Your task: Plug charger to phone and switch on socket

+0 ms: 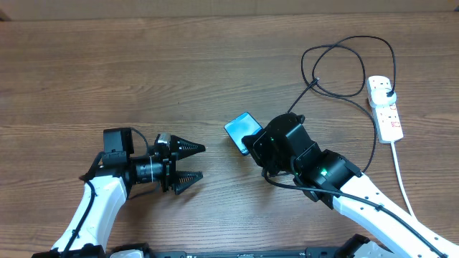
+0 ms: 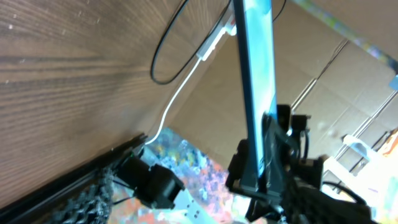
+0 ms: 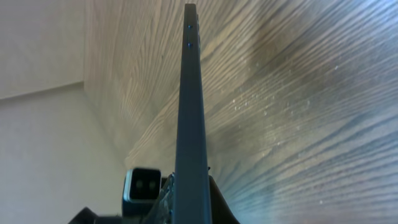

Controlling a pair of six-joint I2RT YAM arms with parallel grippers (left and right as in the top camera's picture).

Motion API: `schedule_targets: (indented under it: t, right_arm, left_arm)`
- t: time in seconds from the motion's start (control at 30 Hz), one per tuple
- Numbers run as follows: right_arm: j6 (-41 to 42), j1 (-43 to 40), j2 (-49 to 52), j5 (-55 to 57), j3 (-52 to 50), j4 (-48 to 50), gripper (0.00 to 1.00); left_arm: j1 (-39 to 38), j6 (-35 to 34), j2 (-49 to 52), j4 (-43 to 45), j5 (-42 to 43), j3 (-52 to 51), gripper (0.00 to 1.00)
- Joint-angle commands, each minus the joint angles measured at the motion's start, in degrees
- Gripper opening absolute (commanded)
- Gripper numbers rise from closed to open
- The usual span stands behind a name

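Wooden table (image 1: 143,72), bearing all items but the phone. Right gripper (image 1: 252,143): jaws clamped on the phone (image 1: 238,127), held up on edge at table centre, long axis running from the jaws toward upper left. Left gripper (image 1: 202,162): jaws apart, empty, facing the phone and just left of it. Socket (image 1: 385,107): far right, well apart. Charger (image 1: 344,68): loops from socket toward the right arm; plug head not located. Overhead and left wrist views show the teal screen; the right wrist view gives only the phone's thin edge.

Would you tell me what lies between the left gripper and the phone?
Nothing: the overhead view shows only bare wooden table between the left gripper and the phone.
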Motion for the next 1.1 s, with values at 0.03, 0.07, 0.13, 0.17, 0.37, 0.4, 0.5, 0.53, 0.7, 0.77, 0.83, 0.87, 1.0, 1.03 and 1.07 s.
schedule_targets:
  t: [0.03,0.07,0.13,0.17,0.37,0.4,0.5,0.53,0.7,0.77,0.83,0.87,1.0,1.03,1.07]
  right_arm:
    - [0.94,0.7,-1.36,-2.25,0.28,1.03,0.04]
    - [0.96,0.96,-1.36,-2.29,0.28,1.03,0.04]
    - [0.96,1.6,-1.36,-2.69,0.31,1.25,0.04]
    - [0.98,1.92,-1.36,-3.13,0.28,1.55,0.04]
    - [1.01,3.58,-1.38,-6.08,0.31,4.63,0.04]
    - [1.03,3.65,-1.38,-6.14,0.31,4.63,0.04]
    - [2.64,3.65,-1.38,-6.16,0.28,4.11,0.04]
    - [3.1,3.65,-1.38,-6.19,0.31,4.13,0.04]
    - [7.21,3.67,-1.38,-8.15,0.28,4.24,0.04]
    - [8.94,3.67,-1.38,-9.66,0.28,4.24,0.04]
    - [10.86,3.67,-1.38,-11.65,0.28,4.26,0.04]
    - [12.22,3.67,-1.38,-12.81,0.31,4.28,0.04]
    - [17.11,3.67,-1.38,-15.69,0.28,4.22,0.04]
    - [18.01,3.67,-1.38,-16.04,0.28,4.22,0.04]
    - [18.99,3.67,-1.38,-16.41,0.28,4.22,0.04]
  left_arm:
    - [-1.79,-14.64,-0.02,6.71,-2.36,-0.2,0.84]
    - [-2.45,-16.92,-0.02,9.18,-2.67,-0.2,0.84]
    - [-4.11,-20.94,-0.02,13.73,-4.09,-0.2,0.83]
    - [-5.29,-23.3,-0.02,16.22,-5.01,-0.2,0.8]
    - [-12.7,-34.25,-0.02,29.27,-10.73,-0.2,0.7]
    - [-13.46,-35.15,-0.02,30.6,-11.21,-0.2,0.7]
    - [-14.4,-36.7,-0.02,32.02,-11.43,-0.2,0.66]
    - [-14.43,-36.81,-0.02,32.02,-11.43,-0.2,0.64]
    - [-14.43,-37.29,-0.02,32.02,-11.67,-0.2,0.64]
    - [-14.43,-37.55,-0.02,32.02,-12.24,-0.2,0.62]
    - [-14.43,-37.7,-0.02,32.04,-12.7,-0.2,0.59]
    - [-14.43,-37.92,-0.02,32.04,-12.9,-0.2,0.57]
    - [-14.51,-39.56,-0.02,32.04,-12.92,-0.2,0.51]
    - [-14.62,-40.26,-0.02,32.09,-12.94,-0.2,0.5]
    - [-14.73,-40.79,-0.02,32.28,-13.09,-0.2,0.47]
